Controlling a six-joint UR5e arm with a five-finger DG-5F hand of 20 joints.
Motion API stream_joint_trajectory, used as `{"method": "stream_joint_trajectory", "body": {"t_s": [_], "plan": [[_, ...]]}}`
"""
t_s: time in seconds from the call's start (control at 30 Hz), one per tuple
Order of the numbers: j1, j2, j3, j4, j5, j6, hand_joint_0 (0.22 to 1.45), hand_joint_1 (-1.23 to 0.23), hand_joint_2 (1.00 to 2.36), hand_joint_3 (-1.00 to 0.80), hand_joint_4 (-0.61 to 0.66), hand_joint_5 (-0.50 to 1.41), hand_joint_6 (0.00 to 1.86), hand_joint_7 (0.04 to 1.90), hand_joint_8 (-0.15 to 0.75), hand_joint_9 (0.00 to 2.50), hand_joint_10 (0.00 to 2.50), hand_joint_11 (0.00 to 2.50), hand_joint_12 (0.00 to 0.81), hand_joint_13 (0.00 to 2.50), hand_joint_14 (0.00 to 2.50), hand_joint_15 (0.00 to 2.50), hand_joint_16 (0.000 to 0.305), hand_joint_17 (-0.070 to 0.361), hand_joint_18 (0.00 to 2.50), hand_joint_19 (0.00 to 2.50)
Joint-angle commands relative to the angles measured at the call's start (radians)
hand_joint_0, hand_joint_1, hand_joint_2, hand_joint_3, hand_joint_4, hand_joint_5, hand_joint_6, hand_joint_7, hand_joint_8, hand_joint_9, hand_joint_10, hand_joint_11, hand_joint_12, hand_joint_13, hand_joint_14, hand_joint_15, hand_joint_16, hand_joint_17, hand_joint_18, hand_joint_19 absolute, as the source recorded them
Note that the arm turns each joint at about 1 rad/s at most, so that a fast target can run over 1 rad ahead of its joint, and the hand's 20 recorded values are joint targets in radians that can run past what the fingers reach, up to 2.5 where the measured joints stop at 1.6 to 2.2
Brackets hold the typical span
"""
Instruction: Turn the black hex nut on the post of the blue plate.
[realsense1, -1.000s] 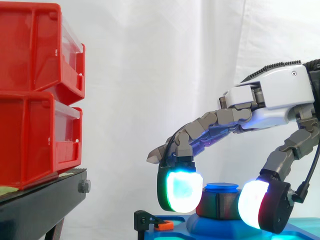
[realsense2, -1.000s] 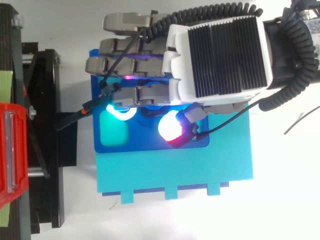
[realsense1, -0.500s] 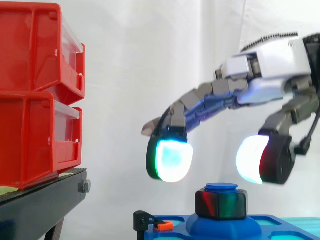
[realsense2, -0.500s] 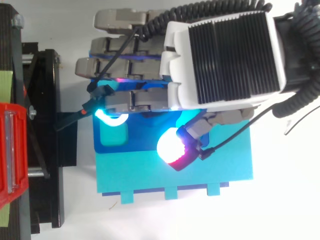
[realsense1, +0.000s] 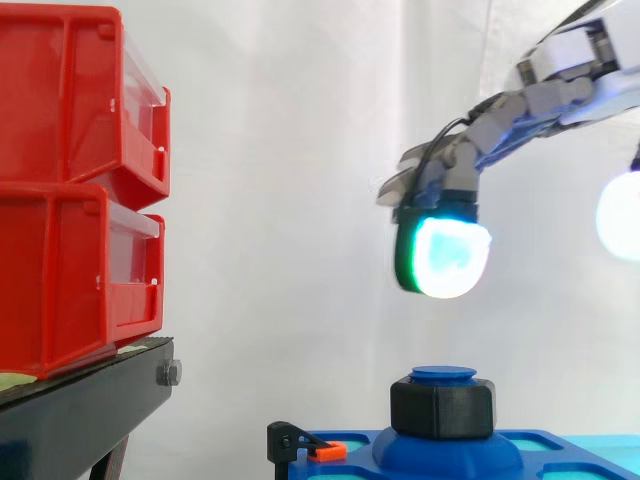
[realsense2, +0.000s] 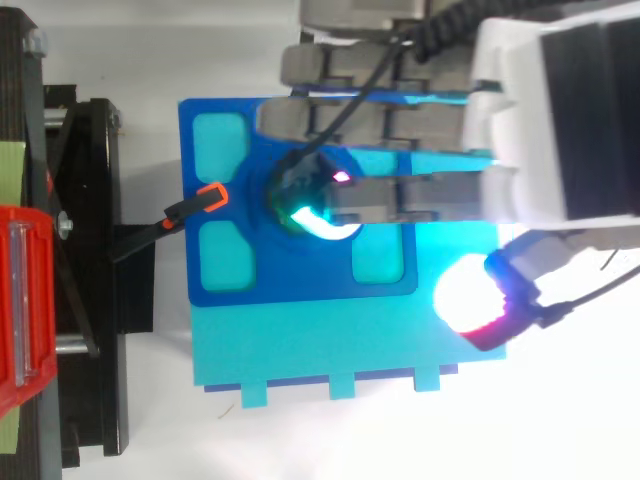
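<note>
The hand hangs empty, fingers apart, above the black hex nut: rigid, probably light, best pinched across opposite flats.

I see open air under the fingers down to the black hex nut; red bins stand well apart, out beyond them.

In the side view the right edge cuts off the hand at its palm. From above, I judge its fingers probably hide the black hex nut.
</note>
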Motion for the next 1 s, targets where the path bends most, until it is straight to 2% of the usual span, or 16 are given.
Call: {"method": "stream_joint_trajectory", "body": {"t_s": [0.0,0.03,0.07,0.13,0.2,0.23,0.3,0.4,0.43,0.47,0.53,0.7,0.87,0.97], "plan": [[0.003,0.145,-0.218,0.121,0.039,0.040,0.44,-0.48,1.00,-0.50,0.10,-0.23,0.50,0.66,0.180,0.08,0.00,0.00,0.347,0.01,0.00,0.01,0.059,0.132,0.00,0.05],[0.005,0.169,-0.250,0.149,0.049,0.053,0.44,-0.48,1.00,-0.50,0.10,-0.23,0.50,0.66,0.180,0.08,0.00,0.00,0.348,0.01,0.00,0.01,0.059,0.132,0.00,0.05],[0.008,0.215,-0.324,0.213,0.073,0.080,0.43,-0.47,1.00,-0.50,0.10,-0.23,0.50,0.66,0.181,0.08,0.00,0.00,0.349,0.01,0.00,0.01,0.059,0.132,0.00,0.06],[0.015,0.289,-0.442,0.323,0.113,0.118,0.43,-0.47,1.00,-0.50,0.10,-0.23,0.50,0.66,0.182,0.08,0.00,0.00,0.349,0.01,0.00,0.01,0.059,0.132,0.00,0.06],[0.029,0.357,-0.545,0.428,0.145,0.146,0.43,-0.47,1.00,-0.50,0.11,-0.23,0.50,0.66,0.182,0.08,0.00,0.00,0.351,0.01,0.00,0.01,0.059,0.132,0.00,0.06],[0.032,0.378,-0.569,0.455,0.156,0.157,0.43,-0.47,1.00,-0.50,0.11,-0.23,0.50,0.65,0.182,0.08,0.00,0.00,0.351,0.01,0.00,0.01,0.059,0.132,0.00,0.06],[0.035,0.386,-0.578,0.465,0.165,0.172,0.43,-0.47,1.00,-0.50,0.11,-0.23,0.50,0.65,0.182,0.08,0.00,0.00,0.354,0.00,0.00,0.01,0.059,0.133,0.00,0.06],[0.040,0.384,-0.578,0.426,0.171,0.226,0.43,-0.47,1.00,-0.50,0.10,-0.23,0.50,0.65,0.182,0.08,0.00,0.00,0.355,0.00,0.00,0.02,0.059,0.132,0.00,0.06],[0.038,0.384,-0.578,0.402,0.170,0.257,0.43,-0.47,1.00,-0.50,0.10,-0.23,0.50,0.65,0.181,0.08,0.00,0.00,0.355,0.00,0.00,0.02,0.059,0.132,0.00,0.06],[0.038,0.384,-0.578,0.385,0.170,0.323,0.44,-0.47,1.00,-0.50,0.10,-0.23,0.50,0.64,0.180,0.07,0.00,0.00,0.355,0.00,0.00,0.01,0.059,0.132,0.00,0.06],[0.040,0.384,-0.578,0.386,0.170,0.339,0.44,-0.47,1.00,-0.50,0.09,-0.23,0.50,0.64,0.178,0.07,0.00,0.00,0.354,0.00,0.00,0.01,0.058,0.132,0.00,0.06],[0.038,0.384,-0.580,0.400,0.173,0.461,0.44,-0.47,1.00,-0.50,0.07,-0.24,0.50,0.62,0.163,0.01,0.00,0.00,0.345,0.00,0.00,0.01,0.058,0.131,0.00,0.05],[0.040,0.383,-0.580,0.411,0.220,0.594,0.44,-0.47,1.00,-0.50,0.04,-0.25,0.50,0.60,0.151,0.00,0.00,0.00,0.342,0.00,0.00,0.01,0.058,0.131,0.00,0.04],[0.040,0.383,-0.580,0.412,0.239,0.637,0.44,-0.46,1.00,-0.50,0.01,-0.26,0.50,0.59,0.141,0.00,0.00,0.00,0.342,0.00,0.00,0.01,0.058,0.130,0.00,0.04]]}}
